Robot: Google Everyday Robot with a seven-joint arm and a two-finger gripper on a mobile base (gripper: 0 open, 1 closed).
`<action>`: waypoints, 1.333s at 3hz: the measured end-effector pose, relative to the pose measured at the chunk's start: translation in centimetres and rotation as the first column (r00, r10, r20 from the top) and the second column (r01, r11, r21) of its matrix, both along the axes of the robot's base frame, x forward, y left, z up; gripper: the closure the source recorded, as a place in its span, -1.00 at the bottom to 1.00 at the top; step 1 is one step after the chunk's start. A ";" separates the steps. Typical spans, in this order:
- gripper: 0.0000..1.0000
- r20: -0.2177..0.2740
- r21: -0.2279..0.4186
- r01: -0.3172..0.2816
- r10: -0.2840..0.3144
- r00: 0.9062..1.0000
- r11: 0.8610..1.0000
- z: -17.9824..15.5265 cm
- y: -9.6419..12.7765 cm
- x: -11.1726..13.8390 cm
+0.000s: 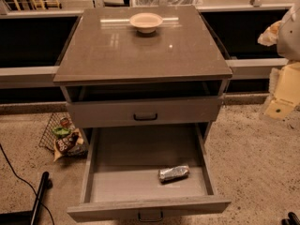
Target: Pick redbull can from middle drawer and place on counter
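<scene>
Drawer [131,149] stood open, the can [174,173] lying on its side at its front right. A bowl [146,22] sat on the counter [140,55]; a floor basket [52,125] held packets. The gripper [281,95], cut off at the right edge, hung well apart, its state impossible to tell.

A tan bowl [146,22] stood at the back, a wire basket [50,130] with snack bags [68,142] lay on the speckled floor [253,163] at left, near a black cable [11,170].
</scene>
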State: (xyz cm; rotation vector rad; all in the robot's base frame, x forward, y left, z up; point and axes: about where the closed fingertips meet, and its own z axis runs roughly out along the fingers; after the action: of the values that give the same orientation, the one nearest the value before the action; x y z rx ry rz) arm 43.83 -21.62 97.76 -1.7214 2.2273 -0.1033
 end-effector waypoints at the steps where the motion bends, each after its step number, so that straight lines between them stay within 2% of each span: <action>1: -1.00 0.000 0.000 0.000 0.000 1.000 1.000 0.0 0.0 0.0; 2: -1.00 0.023 -0.008 -0.051 0.051 0.998 0.999 -1.9 0.6 0.7; 3: -1.00 0.034 -0.009 -0.160 0.161 0.986 0.987 -7.3 2.0 1.8; 4: -1.00 0.012 0.040 -0.242 0.242 0.970 0.969 -13.0 3.1 3.0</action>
State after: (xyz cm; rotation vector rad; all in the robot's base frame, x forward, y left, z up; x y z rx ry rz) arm 46.79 -18.51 84.76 -1.9498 1.9810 -0.0062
